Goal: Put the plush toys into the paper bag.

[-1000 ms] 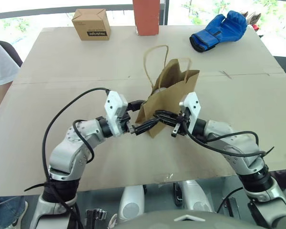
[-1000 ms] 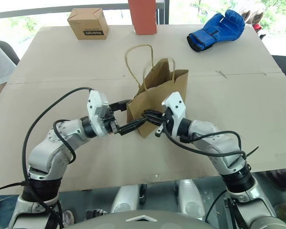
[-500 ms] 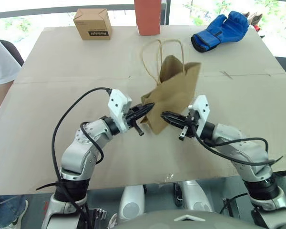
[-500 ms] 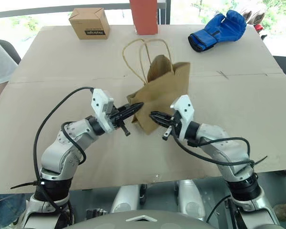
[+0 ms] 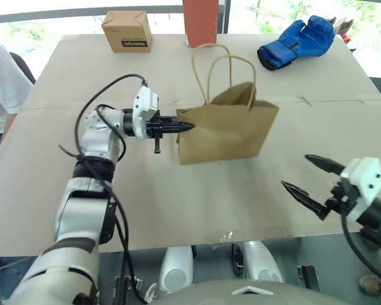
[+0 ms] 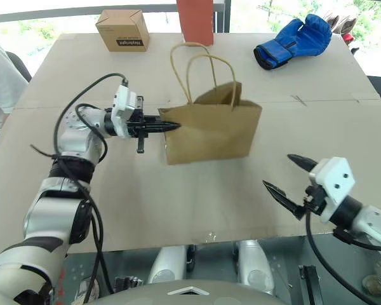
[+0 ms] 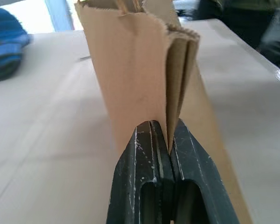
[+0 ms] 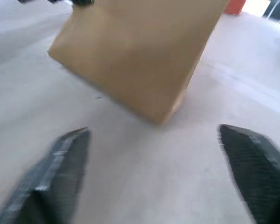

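Small cardboard box (image 5: 127, 30), red-orange block (image 5: 200, 22), blue boxing glove (image 5: 297, 42), tan table (image 5: 82, 70)

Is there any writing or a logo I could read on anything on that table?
Small cardboard box: one line of dark print on its front, too small to read.
Paper bag, blue glove, red block: no writing to be seen.

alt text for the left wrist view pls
Two black fingers of the left gripper pinch the folded side edge of an upright brown paper bag on a beige table. A blue boxing glove lies beyond.
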